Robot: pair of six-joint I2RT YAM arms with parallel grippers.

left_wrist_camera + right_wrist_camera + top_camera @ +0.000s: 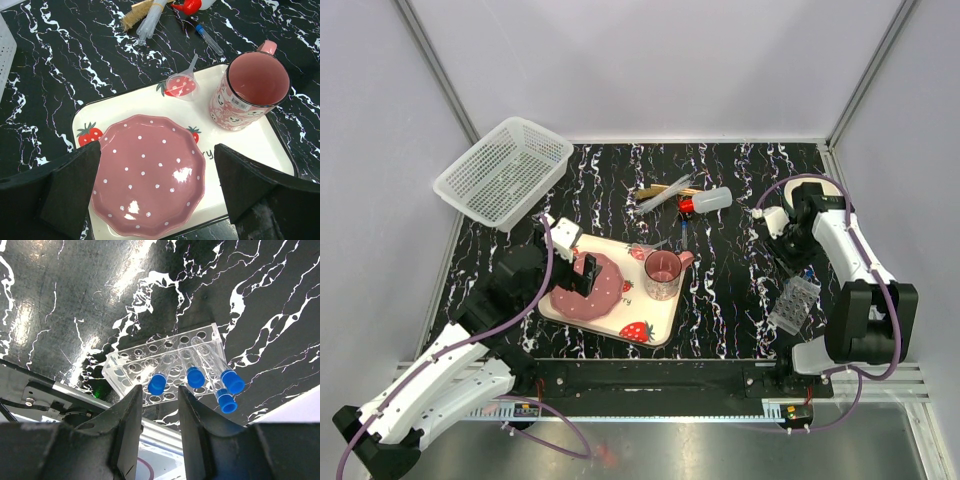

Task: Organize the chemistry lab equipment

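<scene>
The only lettering you can read is "ry" on the strawberry tray (260,145), beside the pink plate (150,175). The cup (252,90) carries a barcode sticker too small to read. Your left end effector (160,190) hangs wide open over the plate, holding nothing. Your right end effector (159,395) shows a narrow gap with nothing in it, just above the clear tube rack (125,365). The rack sits near the front right edge of the bench (740,250) and carries four blue-capped tubes (192,372). Loose tubes (663,196), the wooden tool (670,187) and the red-capped bottle (710,200) cluster behind the tray. A white basket (503,170) overhangs the back left corner.
</scene>
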